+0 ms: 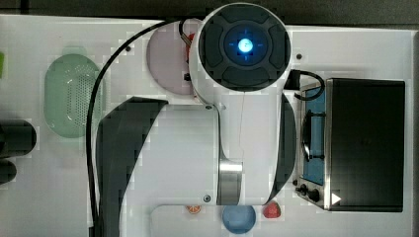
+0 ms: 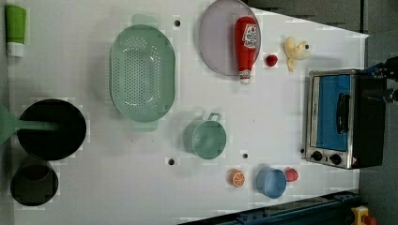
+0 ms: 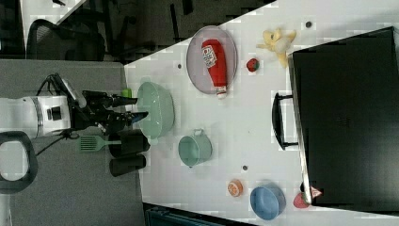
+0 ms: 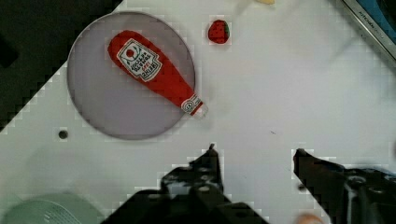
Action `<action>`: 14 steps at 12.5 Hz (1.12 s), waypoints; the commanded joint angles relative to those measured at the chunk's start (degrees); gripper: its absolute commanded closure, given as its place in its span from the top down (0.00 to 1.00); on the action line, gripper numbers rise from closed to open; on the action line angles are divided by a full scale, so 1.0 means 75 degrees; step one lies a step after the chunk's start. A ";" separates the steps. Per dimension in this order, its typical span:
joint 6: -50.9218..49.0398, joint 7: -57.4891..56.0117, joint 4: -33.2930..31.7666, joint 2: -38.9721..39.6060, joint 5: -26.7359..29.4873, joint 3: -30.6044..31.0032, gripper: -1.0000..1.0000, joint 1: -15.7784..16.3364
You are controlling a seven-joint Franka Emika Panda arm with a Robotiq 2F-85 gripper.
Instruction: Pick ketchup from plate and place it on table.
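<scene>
White table (image 2: 281, 112) with plate (image 2: 213, 42)

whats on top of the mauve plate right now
Only the ketchup lies on the plate, flat on its side, its cap end poking past the rim over the table. The patch of plate directly under the bottle is covered, so it cannot be checked.

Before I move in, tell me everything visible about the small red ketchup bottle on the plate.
The small red ketchup bottle looks soft and plastic, with a white label bearing a red mark and a pale cap. It lies on its side across the large pale mauve-grey round plate, its cap end jutting past the rim over the white table. The open gripper hangs apart from it.
</scene>
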 commanded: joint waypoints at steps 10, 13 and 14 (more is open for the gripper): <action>-0.0527 -0.0040 -0.0749 -0.0237 0.0269 0.0592 1.00 -0.0664; 0.0419 -0.0190 -0.0725 0.0513 0.0269 0.0837 1.00 -0.0614; 0.0733 -0.0314 -0.0724 0.0766 0.0268 0.0904 1.00 -0.0607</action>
